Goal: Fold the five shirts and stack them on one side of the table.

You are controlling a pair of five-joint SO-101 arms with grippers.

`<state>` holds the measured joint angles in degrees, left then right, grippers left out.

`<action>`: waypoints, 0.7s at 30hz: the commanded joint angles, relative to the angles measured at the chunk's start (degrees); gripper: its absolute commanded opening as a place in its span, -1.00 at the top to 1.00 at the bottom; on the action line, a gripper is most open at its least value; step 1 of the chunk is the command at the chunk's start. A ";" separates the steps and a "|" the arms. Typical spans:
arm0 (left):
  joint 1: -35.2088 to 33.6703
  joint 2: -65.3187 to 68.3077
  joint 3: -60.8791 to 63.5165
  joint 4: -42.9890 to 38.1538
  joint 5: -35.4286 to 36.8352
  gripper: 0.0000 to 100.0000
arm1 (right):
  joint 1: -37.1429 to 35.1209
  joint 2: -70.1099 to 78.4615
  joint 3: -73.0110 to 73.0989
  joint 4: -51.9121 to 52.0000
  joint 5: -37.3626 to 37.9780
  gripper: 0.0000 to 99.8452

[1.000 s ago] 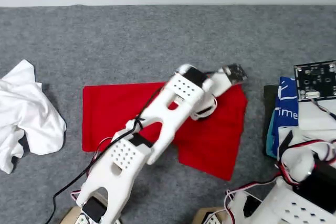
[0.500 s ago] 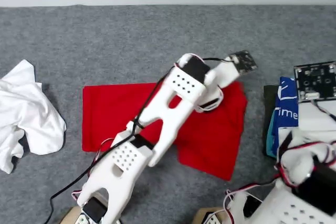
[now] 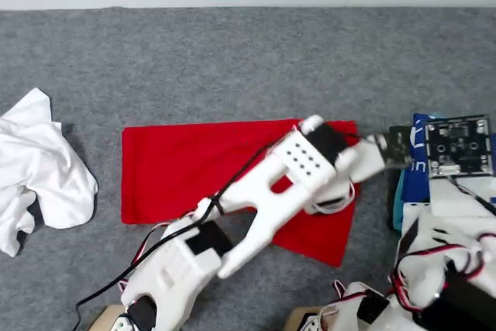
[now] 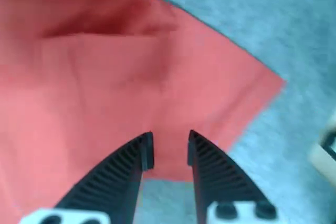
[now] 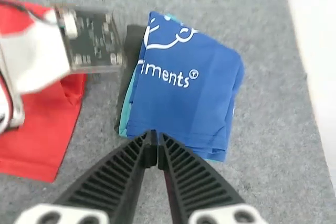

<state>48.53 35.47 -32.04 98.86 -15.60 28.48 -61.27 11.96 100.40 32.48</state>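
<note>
Since the earlier frames the left arm has swung from the far edge of the red shirt (image 3: pixel 194 168) toward its near edge. The left gripper (image 4: pixel 169 149) hangs just above that edge near a corner, slightly parted, with cloth under the tips but none between them. We judge that folding the red shirt is the step in hand. It lies flat on the surface (image 3: pixel 232 60) and only partly folded, so the next move calls for lowering onto the edge, pinching it and carrying it across the shirt. Just beside the red shirt, the right gripper (image 5: pixel 157 148) hovers closed and empty over the blue shirt (image 5: pixel 184 93) topping the stack. On the red shirt's opposite side, the crumpled white shirt (image 3: pixel 39 168) waits unfolded.
</note>
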 commanded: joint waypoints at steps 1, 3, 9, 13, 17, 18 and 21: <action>4.31 -5.80 7.08 0.79 0.44 0.77 | 0.92 0.40 -0.18 1.27 -0.70 0.98; 6.24 -5.71 10.24 -0.44 0.18 0.77 | 0.92 0.40 -0.18 1.27 -0.70 0.98; 7.74 -5.71 18.33 -7.91 -0.62 0.60 | 0.92 0.13 -0.18 1.54 -0.44 0.98; 7.38 -5.54 21.05 -12.22 -0.62 0.58 | 1.01 0.13 -0.18 1.71 -0.44 0.98; 7.38 -1.76 20.88 -14.68 -0.35 0.58 | 1.01 0.13 -0.18 1.71 -0.44 0.98; 7.38 -0.44 20.70 -15.12 0.70 0.58 | 1.01 0.13 -0.18 1.71 -0.44 0.98; 6.15 1.14 17.10 -14.15 2.90 0.58 | 1.01 0.13 -0.18 1.71 -0.44 0.98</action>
<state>55.82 36.53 -11.56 84.70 -14.46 28.48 -61.19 11.96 100.40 32.48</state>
